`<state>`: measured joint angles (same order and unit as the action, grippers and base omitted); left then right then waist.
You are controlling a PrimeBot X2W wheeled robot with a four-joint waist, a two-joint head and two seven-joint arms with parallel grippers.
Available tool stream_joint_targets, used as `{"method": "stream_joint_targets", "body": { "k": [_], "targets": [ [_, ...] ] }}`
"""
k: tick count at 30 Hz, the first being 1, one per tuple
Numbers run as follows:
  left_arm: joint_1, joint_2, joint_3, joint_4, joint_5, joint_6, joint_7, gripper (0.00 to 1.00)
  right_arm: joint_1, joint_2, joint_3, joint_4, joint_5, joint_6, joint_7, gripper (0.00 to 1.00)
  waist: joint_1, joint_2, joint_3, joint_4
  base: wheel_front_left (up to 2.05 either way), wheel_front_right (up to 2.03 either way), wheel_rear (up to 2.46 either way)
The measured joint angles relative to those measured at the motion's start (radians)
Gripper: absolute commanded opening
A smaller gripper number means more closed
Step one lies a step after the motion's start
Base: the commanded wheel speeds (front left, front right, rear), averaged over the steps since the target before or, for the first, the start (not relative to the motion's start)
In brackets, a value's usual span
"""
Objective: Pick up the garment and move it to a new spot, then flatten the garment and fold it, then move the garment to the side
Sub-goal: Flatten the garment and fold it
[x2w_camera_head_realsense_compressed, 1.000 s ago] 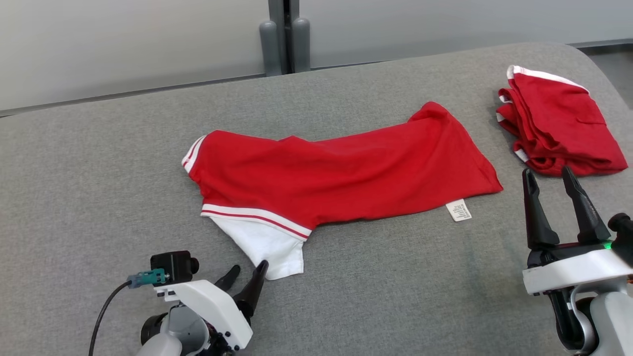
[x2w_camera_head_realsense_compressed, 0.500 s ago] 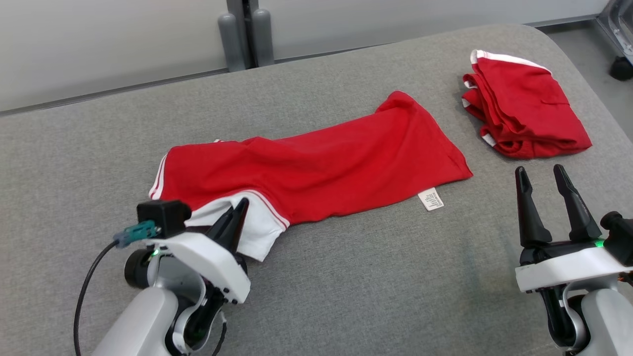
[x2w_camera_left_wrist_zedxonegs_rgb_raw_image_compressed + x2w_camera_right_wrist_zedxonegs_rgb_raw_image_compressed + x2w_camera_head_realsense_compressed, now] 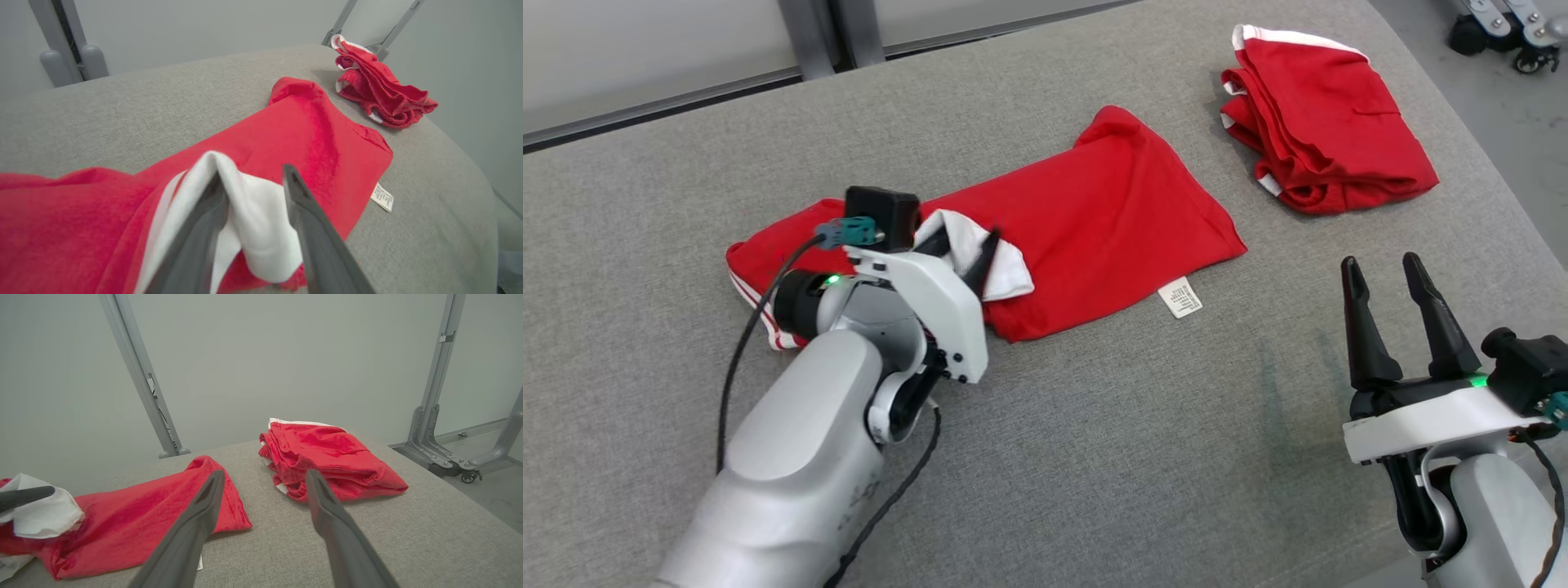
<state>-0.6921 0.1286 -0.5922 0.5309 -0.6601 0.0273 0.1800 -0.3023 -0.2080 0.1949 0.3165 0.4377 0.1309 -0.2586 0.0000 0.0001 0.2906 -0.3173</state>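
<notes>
While the shirt [image 3: 1111, 204] lies mid-frame, its long axis running lower left to upper right, the left gripper [image 3: 970, 233] sits over its left end, jaws apart around the white sleeve [image 3: 1009, 278]; the right gripper [image 3: 1380, 261] hangs wide at lower right, farther off.

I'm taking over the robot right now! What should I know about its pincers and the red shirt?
Left pincer: jaws apart, the white sleeve bunched between them, turned in over the red shirt.
Right pincer: open, empty, above the grey table.
The shirt lies stretched out mid-table; a folded red pile sits at the far right.
Done: shirt laid out, one sleeve turned in.
Left: finish folding, then move it aside.
</notes>
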Motion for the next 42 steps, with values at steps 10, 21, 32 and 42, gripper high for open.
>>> {"method": "stream_joint_targets", "body": {
  "k": [10, 21, 32, 42],
  "targets": [
    [0.026, -0.043, -0.031, 0.050, -0.002, -0.054, -0.137, 1.00, 0.010, -0.022, -0.011, 0.008, -0.002, 0.000, -0.001, 1.00, 0.0000, 0.0000, -0.041, 0.076, 0.00, 0.00, 0.00],
    [0.261, 0.016, -0.032, -0.200, -0.060, -0.005, -0.102, 1.00, 0.041, -0.041, -0.023, -0.002, -0.010, 0.000, -0.001, 1.00, 0.0000, 0.0000, -0.112, 0.177, 0.00, 0.00, 0.00],
    [0.363, 0.020, -0.027, -0.300, -0.125, 0.030, -0.051, 1.00, 0.046, -0.041, -0.013, -0.008, -0.008, 0.000, 0.000, 1.00, 0.0000, 0.0000, -0.097, 0.149, 0.00, 0.00, 0.00],
    [0.245, -0.030, 0.028, -0.123, -0.172, 0.006, -0.096, 1.00, 0.022, -0.037, -0.004, -0.006, -0.004, 0.000, 0.000, 1.00, 0.0000, 0.0000, -0.055, 0.081, 0.00, 0.00, 0.00]
  ]
}}
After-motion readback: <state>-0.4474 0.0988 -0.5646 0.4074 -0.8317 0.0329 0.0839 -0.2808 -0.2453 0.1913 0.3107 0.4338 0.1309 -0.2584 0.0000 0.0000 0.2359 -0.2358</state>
